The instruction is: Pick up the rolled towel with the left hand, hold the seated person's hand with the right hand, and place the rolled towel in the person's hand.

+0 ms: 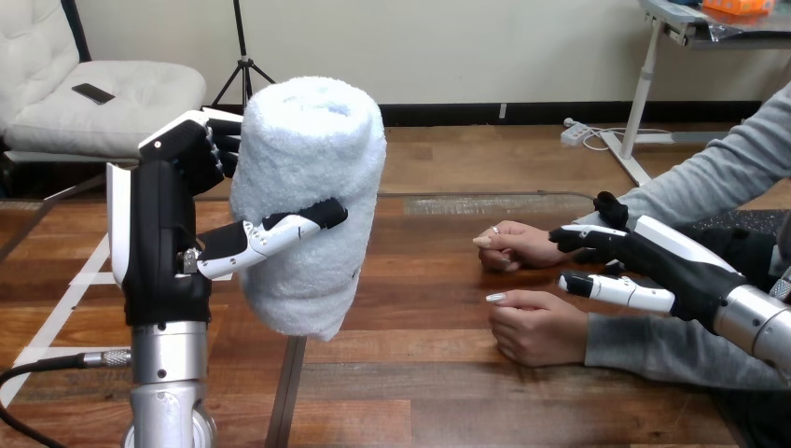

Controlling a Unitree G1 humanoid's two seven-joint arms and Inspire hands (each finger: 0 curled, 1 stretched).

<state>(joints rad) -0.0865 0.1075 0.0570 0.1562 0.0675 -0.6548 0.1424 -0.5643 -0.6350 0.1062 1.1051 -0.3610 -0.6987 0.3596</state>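
Observation:
My left hand [173,233] is raised at the left of the head view, its fingers and thumb curled round a thick white rolled towel [308,177] that it holds upright above the wooden table [438,383]. At the right the person rests two hands on the table: the farther hand [515,245] loosely closed, the nearer hand [536,327] curled. My right hand [690,266] reaches in from the right with fairly straight fingers. The fingers lie over the farther hand's wrist and the thumb points out between the two hands. I cannot tell whether it touches the wrist.
The person's grey sleeves [709,182] run along the table's right side. A seam [284,392] crosses the tabletop under the towel. Bare wood lies between the towel and the person's hands.

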